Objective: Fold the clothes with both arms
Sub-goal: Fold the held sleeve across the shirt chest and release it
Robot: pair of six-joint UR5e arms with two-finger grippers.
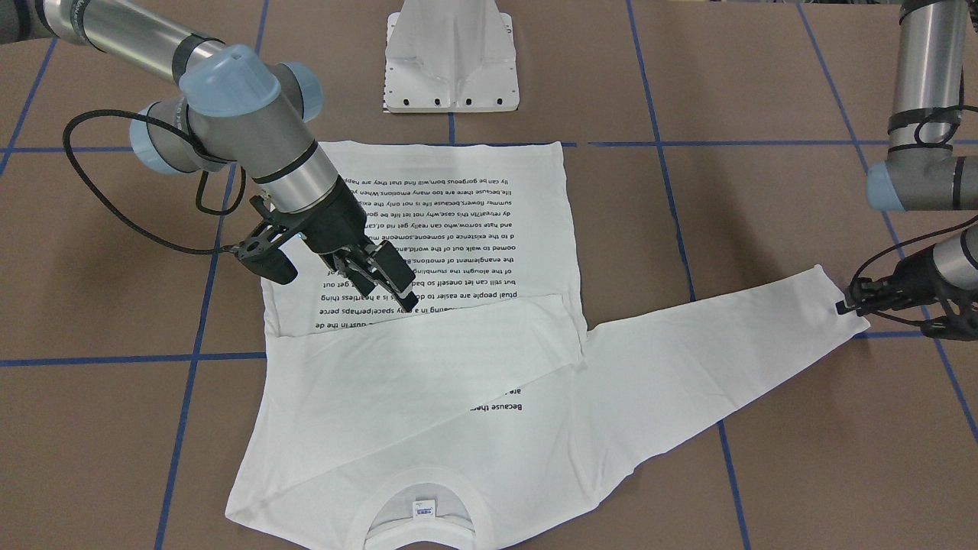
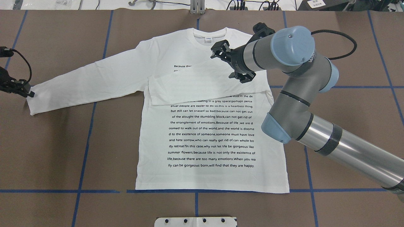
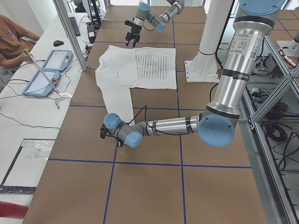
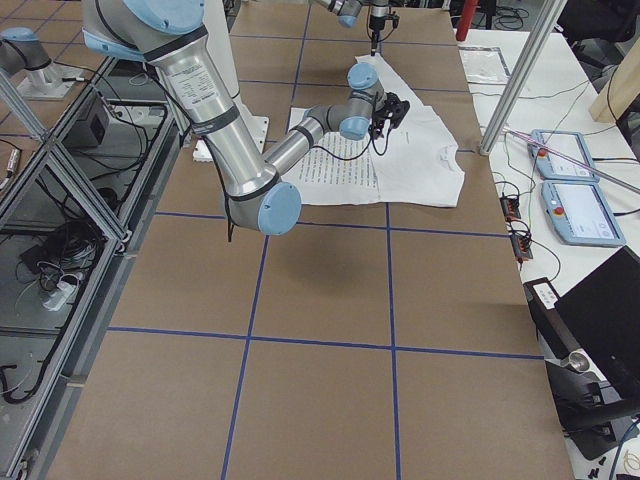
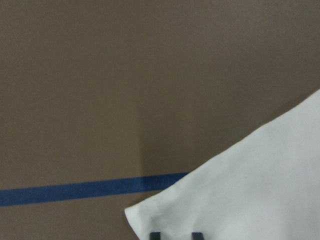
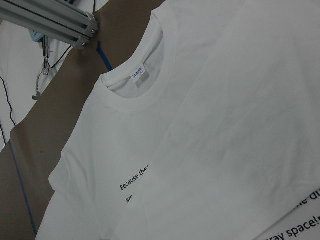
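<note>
Soft, matt white cloth for the shirt (image 2: 214, 179). Dull brown, paper-like covering on the table (image 2: 47, 142), crossed by glossy blue tape (image 2: 47, 191). Shiny brushed metal on the right arm (image 2: 356, 151), smooth light-blue plastic caps (image 2: 292, 41).

A robotics lab: aluminium frame posts (image 3: 70, 32), teach pendants (image 3: 56, 59), blue-taped table (image 3: 149, 186).

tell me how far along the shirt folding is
Done: one sleeve lies folded across the T-shirt's chest. In hand: the left pincer is at the cuff of the other sleeve, stretched out flat; the right pincer hovers open above the fold. Left: that sleeve and the body folds.
</note>
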